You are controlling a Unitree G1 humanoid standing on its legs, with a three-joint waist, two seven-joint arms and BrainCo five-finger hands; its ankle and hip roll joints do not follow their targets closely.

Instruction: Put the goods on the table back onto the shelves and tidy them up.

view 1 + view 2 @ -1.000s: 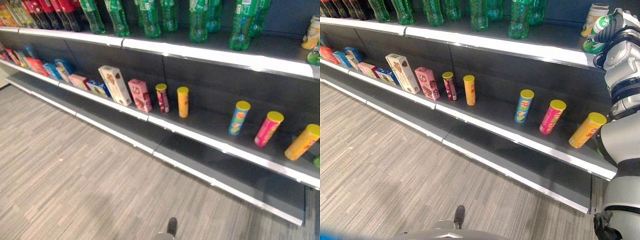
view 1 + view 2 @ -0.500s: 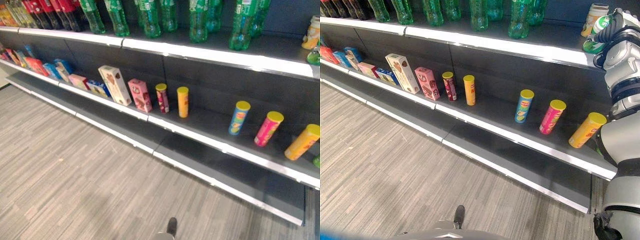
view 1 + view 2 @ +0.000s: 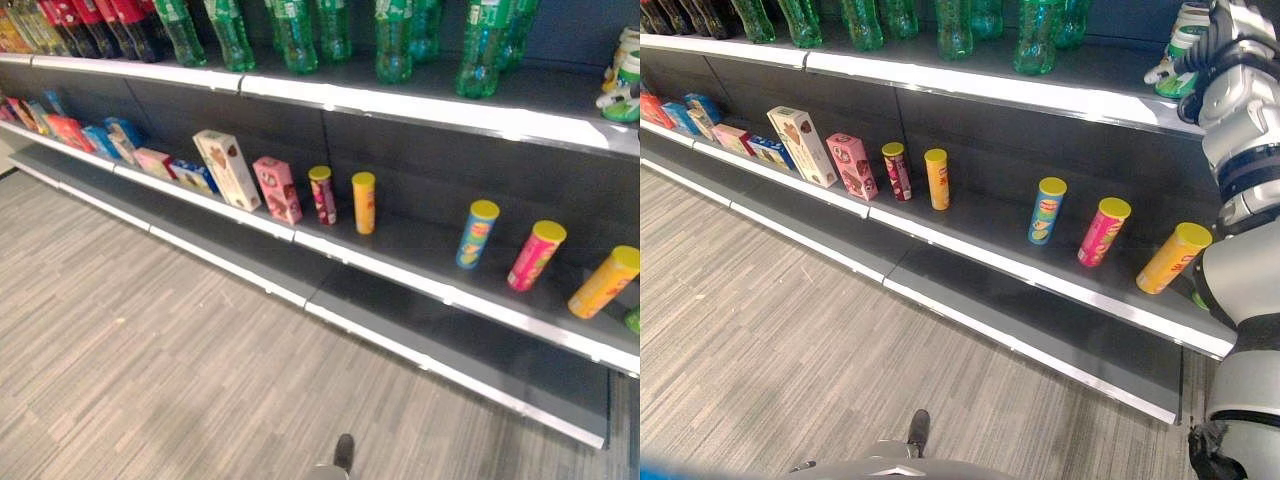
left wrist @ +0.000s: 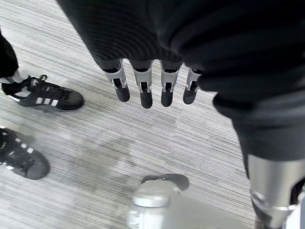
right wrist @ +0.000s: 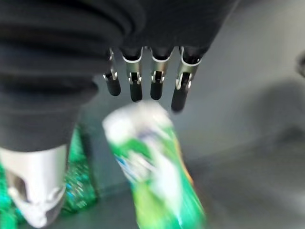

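**A:** Both hands: how do they stand?

**B:** The right hand (image 5: 135, 78) is up at the right end of the top shelf (image 3: 990, 90). Its fingers are straight and curl round nothing. The green-and-white can (image 5: 152, 176) is just past the fingertips. The left hand (image 4: 143, 88) hangs over the floor, its fingers straight and empty.

**A:** Which step is this?

**B:** Setting the can on the top shelf, I'd judge, right of the bottles (image 3: 952, 25). The next move calls for drawing the hand straight back without tipping the can.

**A:** Anything unclear?

**B:** The can is blurred in the wrist view. I can't tell whether it stands flat, or whether the thumb touches it. The left eye view cuts it off at the edge. The tubes (image 3: 1102, 232) on the middle shelf stand upright, and a person's shoes (image 4: 47, 98) are near the left hand.
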